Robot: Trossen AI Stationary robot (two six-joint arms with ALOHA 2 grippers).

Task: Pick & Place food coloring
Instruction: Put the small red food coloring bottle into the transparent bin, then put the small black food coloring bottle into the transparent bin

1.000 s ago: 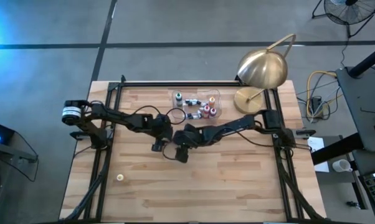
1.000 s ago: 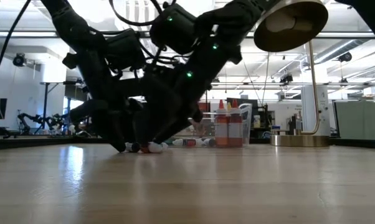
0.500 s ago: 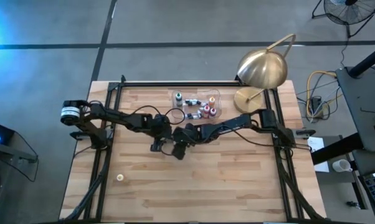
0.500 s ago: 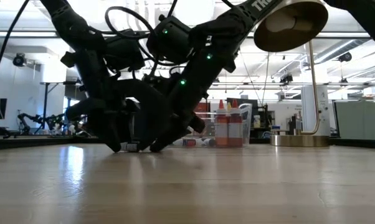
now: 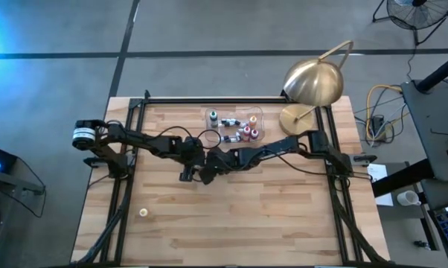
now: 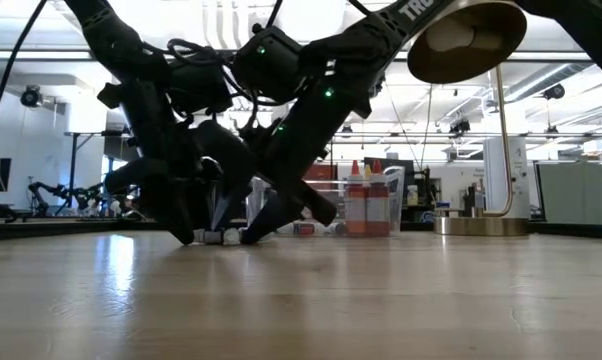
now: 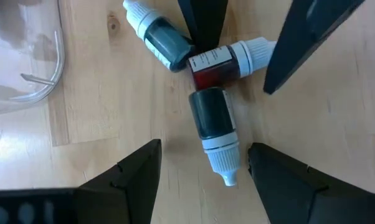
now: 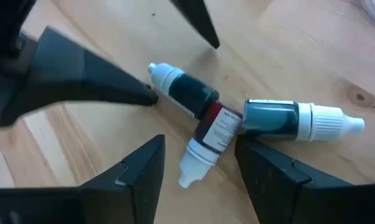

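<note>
Three small dropper bottles with white caps lie touching on the wood: a dark one (image 7: 210,115), a red one (image 7: 220,61) and a dark teal one (image 7: 162,35). My left gripper (image 7: 204,147) hangs open over the dark bottle, one finger on each side. My right gripper (image 8: 200,142) is open around the red bottle (image 8: 210,138), close beside my left gripper (image 5: 188,170) at mid table. Whether a right finger tip touches the red bottle, I cannot tell. More bottles stand in the clear tub (image 5: 239,123).
A brass lamp (image 5: 313,82) with its round base (image 5: 297,119) stands at the far right corner, beside the tub. A small white object (image 5: 144,212) lies near the left front. Dark frame rails (image 5: 209,100) border the table. Bare wood spreads toward the near edge.
My right gripper has turned but barely moved, staying close to the left gripper and the three bottles. The red bottle has shifted and turned slightly.
</note>
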